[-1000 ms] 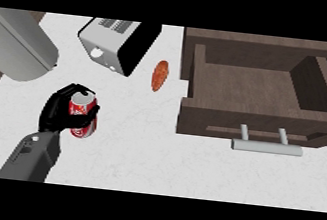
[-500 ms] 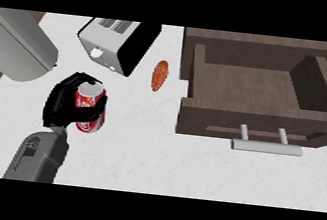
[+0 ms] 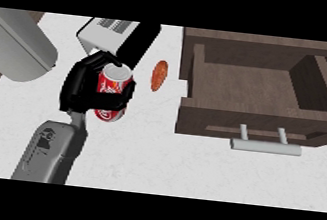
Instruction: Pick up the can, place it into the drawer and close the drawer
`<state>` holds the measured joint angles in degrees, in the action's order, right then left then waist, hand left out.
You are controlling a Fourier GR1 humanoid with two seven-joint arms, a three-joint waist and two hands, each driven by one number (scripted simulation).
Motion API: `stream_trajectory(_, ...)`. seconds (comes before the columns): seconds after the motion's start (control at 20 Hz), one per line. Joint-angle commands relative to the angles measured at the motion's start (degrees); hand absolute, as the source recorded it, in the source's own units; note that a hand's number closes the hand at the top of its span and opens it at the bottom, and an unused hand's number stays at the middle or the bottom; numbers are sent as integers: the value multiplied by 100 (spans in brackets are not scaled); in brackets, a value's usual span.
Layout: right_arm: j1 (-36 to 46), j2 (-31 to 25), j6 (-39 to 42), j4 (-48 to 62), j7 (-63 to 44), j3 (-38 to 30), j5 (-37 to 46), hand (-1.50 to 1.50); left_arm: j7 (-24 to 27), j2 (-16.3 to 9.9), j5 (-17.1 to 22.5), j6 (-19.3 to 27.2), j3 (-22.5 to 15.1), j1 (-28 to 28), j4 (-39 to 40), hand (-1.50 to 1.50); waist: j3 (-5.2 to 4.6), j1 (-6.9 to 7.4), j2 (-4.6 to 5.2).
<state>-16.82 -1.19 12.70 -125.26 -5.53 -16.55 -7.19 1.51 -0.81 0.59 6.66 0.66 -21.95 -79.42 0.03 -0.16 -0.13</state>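
Observation:
A red can [image 3: 115,84] with a silver top is held upright, slightly tilted, in my left hand [image 3: 78,87], whose black fingers curl round its sides. Hand and can hang over the white counter [image 3: 153,161] left of centre, just in front of the toaster. The dark wooden drawer [image 3: 198,85] stands pulled open at the right, its inside bare, with a silver handle [image 3: 264,147] on its front. A gap of counter lies between the can and the drawer's left wall. My right hand does not show.
A white and black toaster [image 3: 114,32] stands right behind the can. A small orange oval object [image 3: 159,75] lies between the can and the drawer. A large grey rounded appliance [image 3: 14,46] fills the far left.
My left hand has carried the can up and to the right, towards the toaster and the orange object. The drawer has stayed open and still.

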Motion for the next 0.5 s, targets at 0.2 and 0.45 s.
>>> stream_trajectory(0.2,-255,115,-90,-304,-18,159,144,-150,-1232,80,-112,708,-540,-1256,-133,150,-2,-42,6)
stream_trajectory(0.45,-12,77,26,100,219,105,234,-150,-1754,81,-147,1312,-1043,-2270,137,150,0,-50,11)
